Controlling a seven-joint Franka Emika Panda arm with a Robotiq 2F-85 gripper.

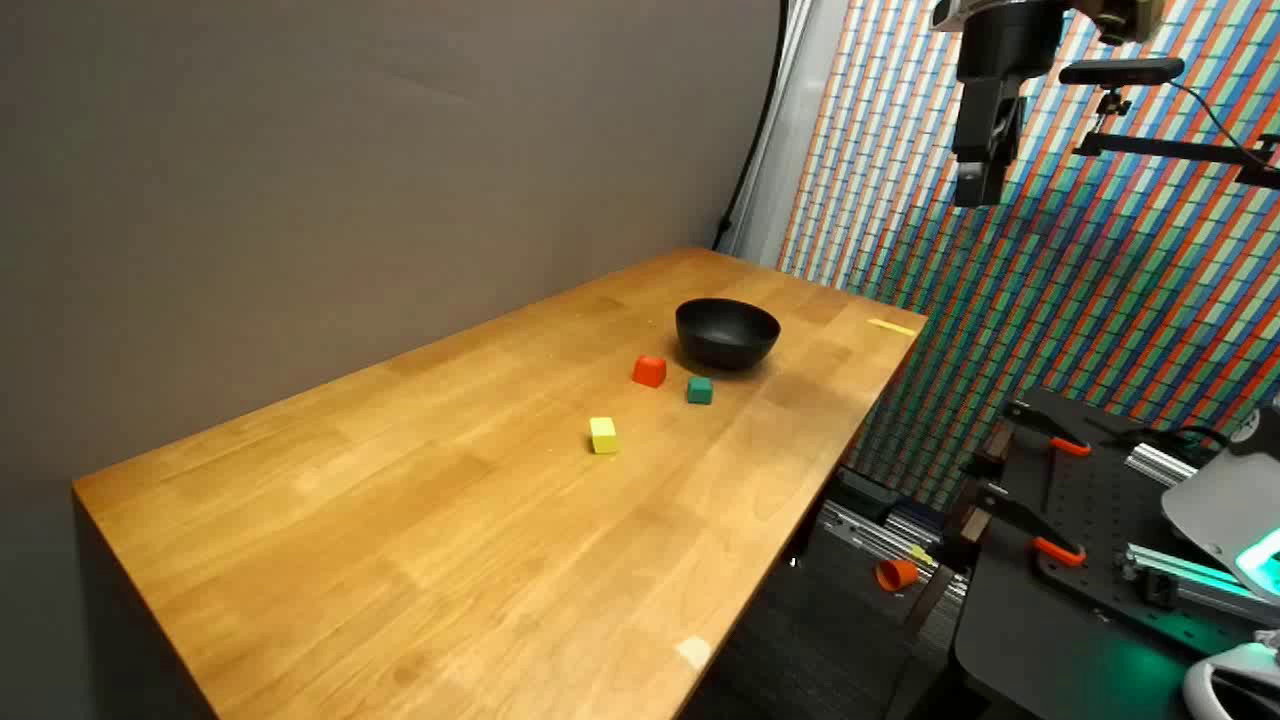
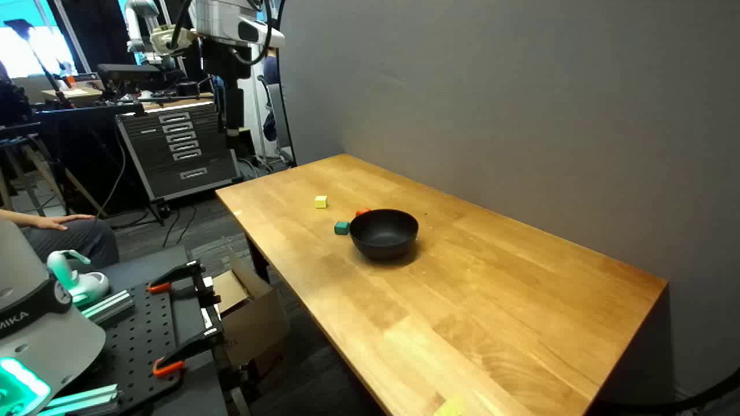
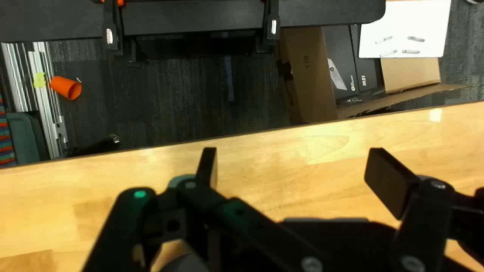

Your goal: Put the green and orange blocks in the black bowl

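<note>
My claw (image 3: 295, 168) stands wide, holding nothing. Green block (image 1: 700, 391) and orange block (image 1: 650, 371) lie on surface (image 1: 480, 540), near black bowl (image 1: 728, 335), outside it. I judge both light and stiff, maybe slippery; I would pinch opposite side faces.

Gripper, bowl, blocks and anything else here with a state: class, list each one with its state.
Gripper: open, empty
Bowl: upright, nothing visible inside
Green block: on the table, outside the bowl
Orange block: on the table, outside the bowl
Yellow block: on the table
Cup: on its side
Box: open
Drawers: appear shut
Base light: lit green
</note>
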